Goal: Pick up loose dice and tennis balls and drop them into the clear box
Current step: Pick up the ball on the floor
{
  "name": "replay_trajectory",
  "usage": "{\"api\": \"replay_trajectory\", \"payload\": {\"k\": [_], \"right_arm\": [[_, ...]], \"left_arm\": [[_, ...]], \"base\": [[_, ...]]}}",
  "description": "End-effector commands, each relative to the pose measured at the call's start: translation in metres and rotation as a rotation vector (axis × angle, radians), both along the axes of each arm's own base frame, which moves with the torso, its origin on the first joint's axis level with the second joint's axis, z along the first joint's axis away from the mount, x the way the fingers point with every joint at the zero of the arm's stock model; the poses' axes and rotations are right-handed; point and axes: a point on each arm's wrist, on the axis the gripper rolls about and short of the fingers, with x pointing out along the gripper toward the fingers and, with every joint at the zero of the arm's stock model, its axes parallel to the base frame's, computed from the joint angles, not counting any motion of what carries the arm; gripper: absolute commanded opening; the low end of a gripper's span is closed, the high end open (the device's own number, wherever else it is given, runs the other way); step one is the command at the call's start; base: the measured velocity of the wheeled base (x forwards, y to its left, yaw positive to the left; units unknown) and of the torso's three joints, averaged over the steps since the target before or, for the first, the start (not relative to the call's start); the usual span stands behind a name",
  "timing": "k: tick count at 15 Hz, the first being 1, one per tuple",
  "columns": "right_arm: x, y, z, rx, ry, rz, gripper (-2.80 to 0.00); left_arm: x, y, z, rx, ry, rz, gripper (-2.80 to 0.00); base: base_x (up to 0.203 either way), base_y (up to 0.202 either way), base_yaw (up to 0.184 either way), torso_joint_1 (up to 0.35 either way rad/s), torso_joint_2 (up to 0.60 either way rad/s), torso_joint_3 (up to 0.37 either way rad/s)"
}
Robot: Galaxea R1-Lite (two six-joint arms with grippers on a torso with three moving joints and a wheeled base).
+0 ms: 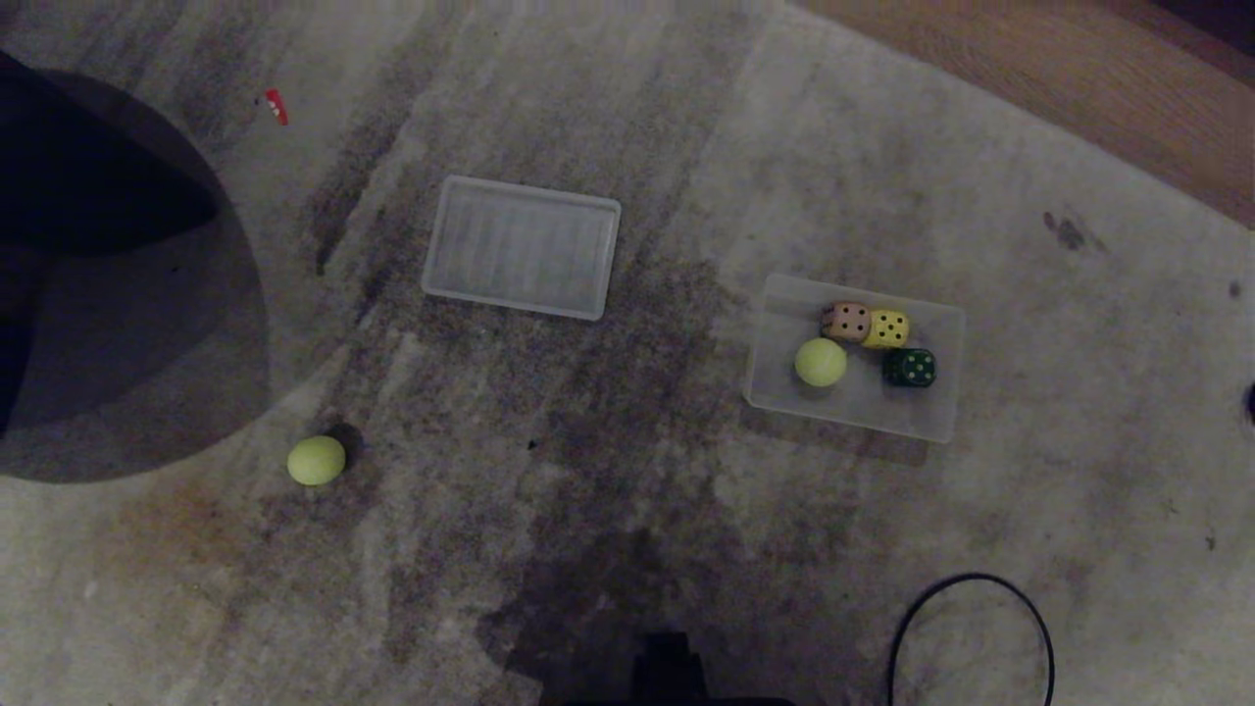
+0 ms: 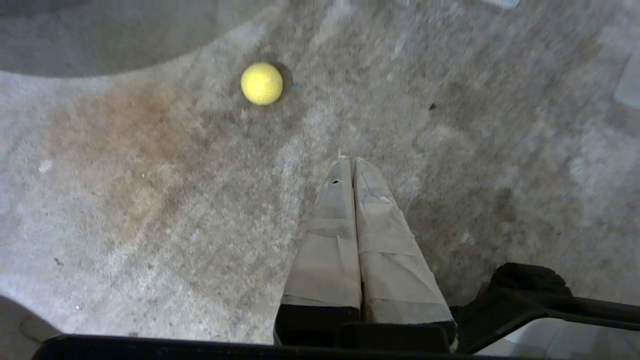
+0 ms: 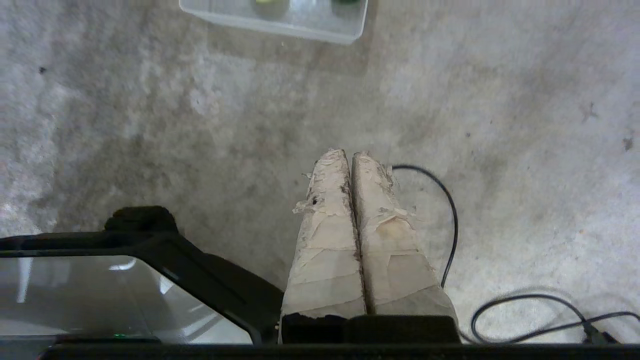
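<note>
One tennis ball [image 1: 316,460] lies loose on the carpet, left of the clear box [image 1: 784,392]; your left tool [image 2: 353,161], pressed closed and empty, must open wide first.

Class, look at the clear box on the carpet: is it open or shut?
Open. The clear box has no cover; its ribbed lid lies apart on the carpet, and the contents show uncovered.
</note>
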Motion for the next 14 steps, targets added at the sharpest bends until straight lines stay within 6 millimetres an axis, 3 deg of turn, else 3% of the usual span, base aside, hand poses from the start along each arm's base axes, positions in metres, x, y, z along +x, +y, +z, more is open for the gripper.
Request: {"api": "replay_trajectory", "payload": {"k": [1,14], "right_arm": [[0.0002,0.0000,0.0000,0.001,0.004,0.001,-2.80],[0.0002,0.0000,0.0000,0.001,0.004,0.001,-2.80]], "left_arm": [[0.0002,0.0000,-0.0004,-0.003,0.003,0.001,-2.80],[0.0002,0.0000,-0.0003,0.002,0.002,0.001,-2.80]], "base": [[0.000,0.000,0.000,0.002,0.00,0.199],[0.000,0.000,0.000,0.003,0.00,0.203]]}}
